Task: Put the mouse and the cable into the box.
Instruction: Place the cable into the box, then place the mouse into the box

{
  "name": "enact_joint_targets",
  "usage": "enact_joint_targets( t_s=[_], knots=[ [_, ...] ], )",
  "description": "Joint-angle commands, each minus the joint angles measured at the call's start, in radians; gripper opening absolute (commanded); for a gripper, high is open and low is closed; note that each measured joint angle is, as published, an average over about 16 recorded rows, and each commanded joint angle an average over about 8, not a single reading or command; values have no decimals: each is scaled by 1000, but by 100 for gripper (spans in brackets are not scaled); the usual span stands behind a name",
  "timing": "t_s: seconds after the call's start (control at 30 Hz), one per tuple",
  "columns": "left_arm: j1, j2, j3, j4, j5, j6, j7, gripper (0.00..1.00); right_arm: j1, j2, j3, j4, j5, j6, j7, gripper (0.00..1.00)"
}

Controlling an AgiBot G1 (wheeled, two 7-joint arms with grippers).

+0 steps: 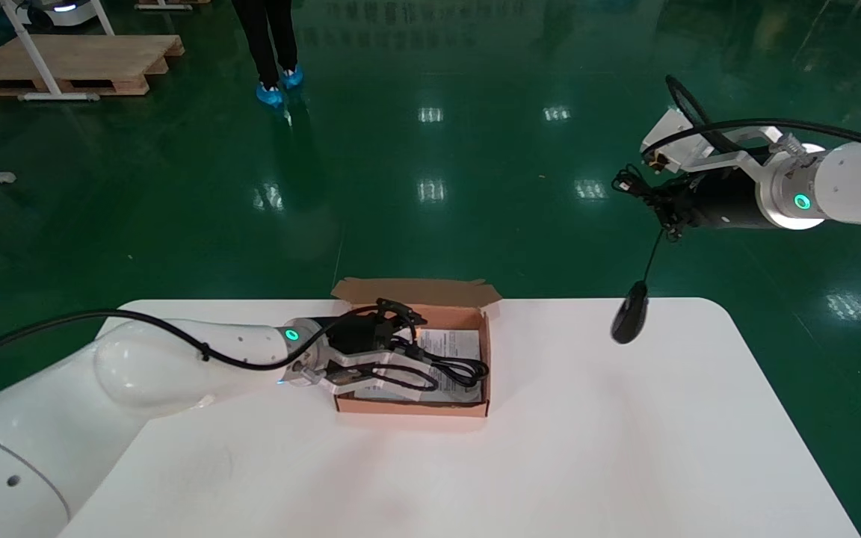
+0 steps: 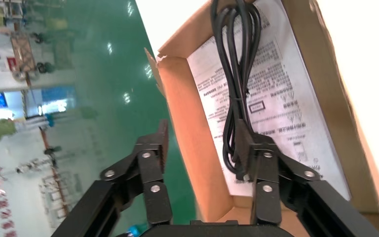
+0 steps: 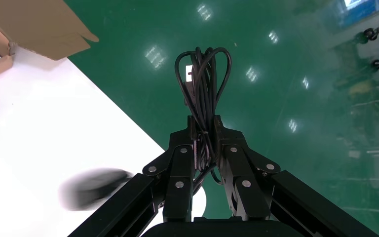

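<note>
Cable (image 2: 237,74) in the box (image 1: 412,407) by the left jaws; mouse (image 1: 631,317) hanging under the right jaws.
The left jaws are partly open astride the cardboard box wall: one finger inside sits at the end of the coiled black cable, which lies on a printed sheet (image 2: 281,98), and the other finger is outside. Farther off, high beyond the bench (image 1: 550,448) edge, the right jaws are clenched on a looped black cord (image 3: 203,79). The black mouse dangles below them, well apart from the box.
</note>
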Motion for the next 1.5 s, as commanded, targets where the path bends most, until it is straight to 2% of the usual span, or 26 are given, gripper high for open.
enact_joint_targets(
  t_s=[0.03, 0.27, 0.47, 0.77, 1.07, 1.27, 1.5],
  knots=[
    [-1, -9, -4, 4, -5, -9, -14, 100, 0, 0, -1, 3, -1, 1, -3, 0],
    [-71, -91, -40, 83, 2, -141, -160, 100, -32, 7, 1, 66, 37, -12, -48, 0],
    [-82, -131, -47, 102, 19, -207, -255, 100, -64, -11, -5, 100, 47, 6, -71, 0],
    [-76, -145, -20, 61, 73, -213, -344, 100, -96, -84, -23, 165, 83, 27, -138, 0],
    [-68, -164, 3, 12, 129, -214, -432, 100, -163, -188, -62, 297, 143, 27, -226, 0],
    [-63, -175, 17, -19, 169, -213, -491, 100, -183, -243, -119, 321, 126, 70, -212, 0],
    [-58, -188, 31, -54, 217, -210, -559, 100, -195, -247, -233, 360, 136, 115, -187, 0]
  ],
)
